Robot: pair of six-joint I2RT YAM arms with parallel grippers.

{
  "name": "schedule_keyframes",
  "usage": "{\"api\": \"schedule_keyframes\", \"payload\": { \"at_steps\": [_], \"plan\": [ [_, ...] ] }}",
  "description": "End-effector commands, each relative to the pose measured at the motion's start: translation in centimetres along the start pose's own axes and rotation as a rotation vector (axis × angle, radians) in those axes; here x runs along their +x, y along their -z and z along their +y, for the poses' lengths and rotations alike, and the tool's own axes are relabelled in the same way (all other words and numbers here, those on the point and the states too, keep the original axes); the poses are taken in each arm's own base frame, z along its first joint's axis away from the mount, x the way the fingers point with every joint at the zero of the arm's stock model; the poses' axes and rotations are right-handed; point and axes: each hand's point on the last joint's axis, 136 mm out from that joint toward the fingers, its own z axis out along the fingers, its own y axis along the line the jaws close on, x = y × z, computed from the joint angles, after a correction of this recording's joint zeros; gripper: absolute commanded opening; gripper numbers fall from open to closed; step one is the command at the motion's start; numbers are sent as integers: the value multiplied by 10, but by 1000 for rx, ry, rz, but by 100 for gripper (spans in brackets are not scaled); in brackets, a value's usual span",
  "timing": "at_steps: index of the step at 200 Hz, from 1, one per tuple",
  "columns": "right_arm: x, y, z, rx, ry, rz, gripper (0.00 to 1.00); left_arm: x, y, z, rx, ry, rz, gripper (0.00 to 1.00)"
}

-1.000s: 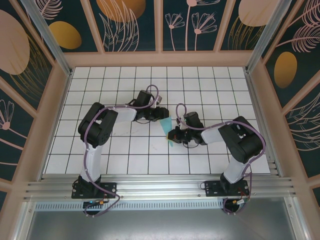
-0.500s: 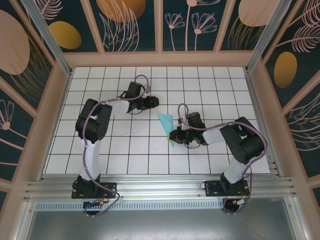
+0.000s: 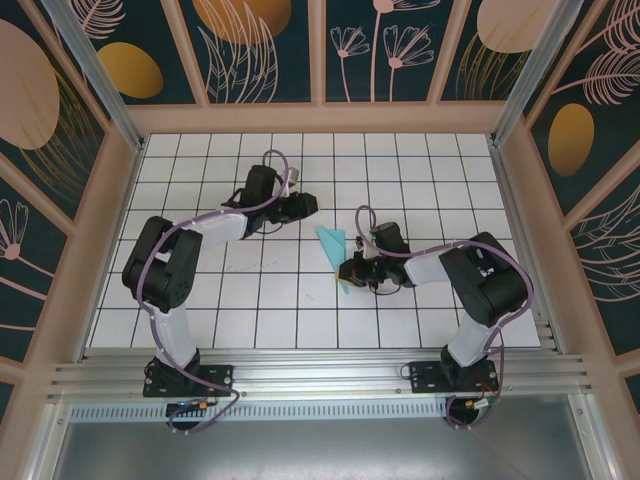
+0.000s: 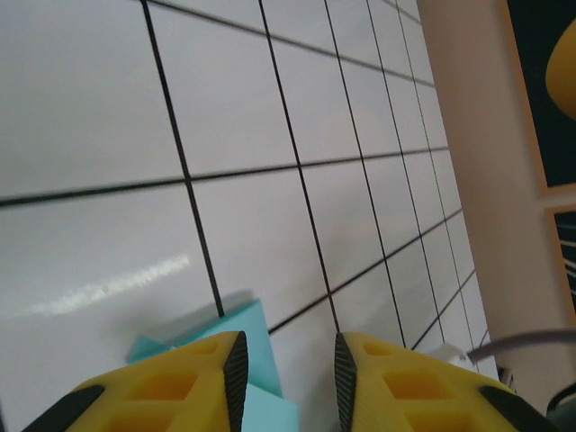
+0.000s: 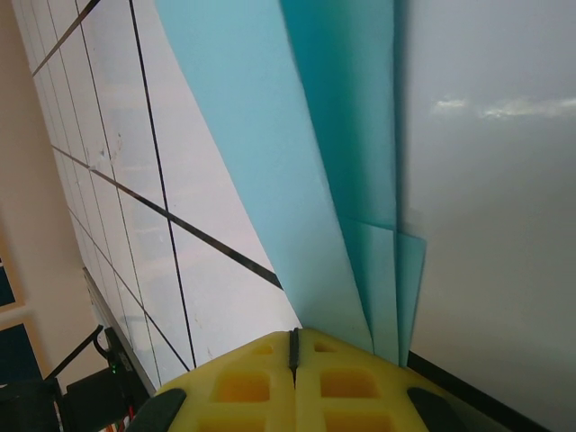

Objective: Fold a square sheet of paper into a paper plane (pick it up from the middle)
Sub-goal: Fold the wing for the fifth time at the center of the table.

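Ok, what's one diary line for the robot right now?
left end effector: open | right end effector: shut | paper: folded narrow, beside right end effector

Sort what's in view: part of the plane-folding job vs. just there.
Job:
paper plane
right pincer, shut on its narrow end
left pincer, open, apart from the paper

Just there:
white grid table
patterned walls
front aluminium rail
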Motion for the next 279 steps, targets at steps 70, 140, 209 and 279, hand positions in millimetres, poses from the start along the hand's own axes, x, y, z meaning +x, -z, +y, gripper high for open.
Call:
{"api": "schedule_keyframes", "payload": {
  "at_steps": [70, 140, 209, 279],
  "plan": [
    [23, -6, -59, 189, -110, 60, 0, 70, -50, 0, 32, 63, 139, 31],
    [20, -3, -49, 170, -105, 54, 0, 93, -64, 46, -110, 135, 200, 32],
    [-3, 9, 1, 91, -14, -2, 3, 98, -62, 63, -186, 148, 207, 31],
    [-2, 1, -11, 117, -47, 14, 2, 101, -60, 72, -233, 154, 212, 29]
  ]
}}
